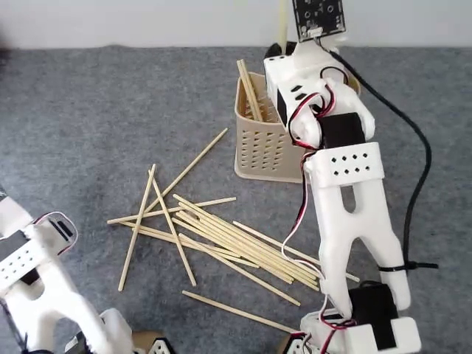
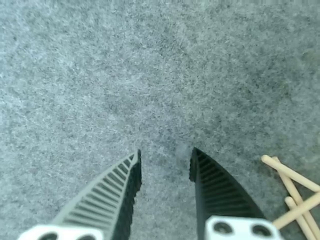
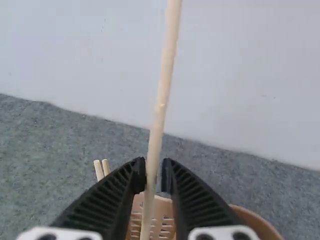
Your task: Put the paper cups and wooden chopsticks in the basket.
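Note:
A beige perforated basket (image 1: 262, 144) stands on the grey carpet with a few wooden chopsticks (image 1: 248, 90) leaning in it. My right gripper (image 3: 153, 176) hangs over the basket (image 3: 155, 220), shut on one upright chopstick (image 3: 162, 95) that also pokes up past the arm (image 1: 282, 22) in the high view. Several loose chopsticks (image 1: 221, 236) lie scattered in front of the basket. My left gripper (image 2: 165, 162) is open over bare carpet at the near left, with a few chopstick ends (image 2: 292, 192) beside it.
A brown rim of a paper cup (image 3: 252, 222) shows behind the right gripper's fingers, in the basket. The right arm (image 1: 346, 192) stretches from the near right edge to the basket. A pale wall runs along the far edge of the carpet.

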{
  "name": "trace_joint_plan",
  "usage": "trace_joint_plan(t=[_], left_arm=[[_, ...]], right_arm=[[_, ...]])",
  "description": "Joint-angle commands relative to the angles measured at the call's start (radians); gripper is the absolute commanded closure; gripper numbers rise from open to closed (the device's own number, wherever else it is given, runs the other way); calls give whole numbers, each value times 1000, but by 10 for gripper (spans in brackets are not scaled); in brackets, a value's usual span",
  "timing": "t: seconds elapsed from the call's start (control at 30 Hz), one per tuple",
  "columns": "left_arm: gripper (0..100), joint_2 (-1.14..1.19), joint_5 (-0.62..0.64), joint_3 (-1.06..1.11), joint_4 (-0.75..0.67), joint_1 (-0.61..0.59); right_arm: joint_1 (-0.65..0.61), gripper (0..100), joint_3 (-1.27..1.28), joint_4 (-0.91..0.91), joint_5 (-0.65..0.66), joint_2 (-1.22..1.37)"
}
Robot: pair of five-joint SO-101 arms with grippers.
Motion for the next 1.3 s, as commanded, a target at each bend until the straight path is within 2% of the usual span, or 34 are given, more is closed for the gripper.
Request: trace_joint_plan(t=[0.0,0.1,0.23,0.53,0.67,0.93,1.07,1.27], left_arm=[[842,-12,6,-7,-15,9],[842,-12,6,-8,-15,9],[842,-12,6,-8,-15,9],[842,-12,6,-8,-15,9],[842,-12,6,-8,-15,9],[842,-12,6,-8,-15,9],[842,-12,6,-8,-15,9],[842,-11,6,-8,-15,9]], right_arm=[[7,838,6,-12,-11,-61],[-13,857,8,-8,-8,-130],[-51,873,-8,84,-3,-229],[-206,876,-103,627,23,-265],[-303,873,-52,773,28,-226],[-372,872,126,720,29,24],[-430,868,126,693,55,177],[-493,801,104,659,72,334]])
